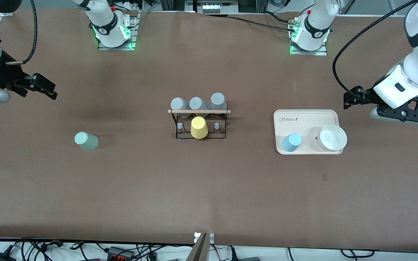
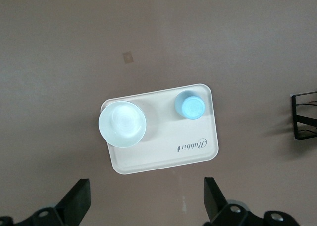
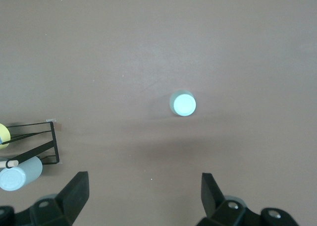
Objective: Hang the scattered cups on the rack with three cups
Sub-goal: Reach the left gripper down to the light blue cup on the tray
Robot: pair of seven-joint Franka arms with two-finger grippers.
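Observation:
The black wire rack with a wooden rod stands mid-table. It holds three grey cups on its farther row and a yellow cup on its nearer middle peg. The mint green cup stands upside down on the table toward the right arm's end; it also shows in the right wrist view. The light blue cup stands upside down on a tray; it also shows in the left wrist view. My left gripper is open and empty over bare table beside the tray. My right gripper is open and empty over bare table.
The cream tray also carries a white bowl. An end of the rack shows in the left wrist view and the right wrist view. Cables lie along the table's near edge.

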